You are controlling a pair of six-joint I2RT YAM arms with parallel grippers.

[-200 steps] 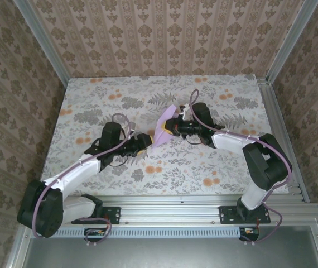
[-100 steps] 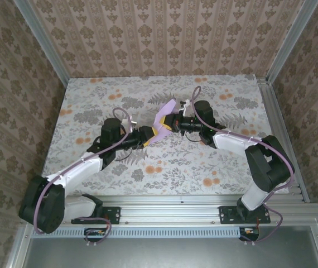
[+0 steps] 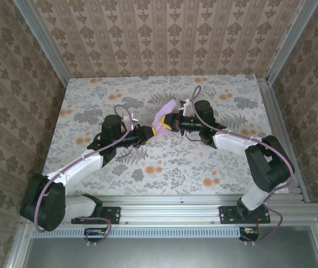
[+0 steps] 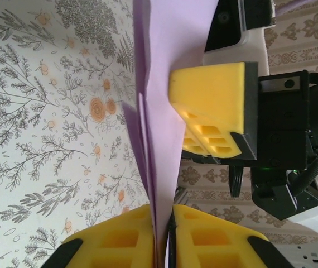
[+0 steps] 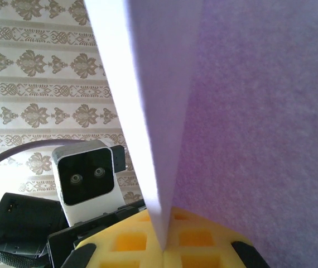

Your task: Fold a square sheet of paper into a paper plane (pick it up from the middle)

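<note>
Mid-fold, over the middle of the floral table, the left gripper and right gripper both pinch the folded sheet of thin pale lilac paper, held off the surface; next, it seems, one must press the crease.

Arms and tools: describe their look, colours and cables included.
Both the left arm and right arm have white links, bulky black joints and a thin lilac cable running along them. The left tool and right tool are black, with blocky yellow fingers moulded with square pockets.
</note>
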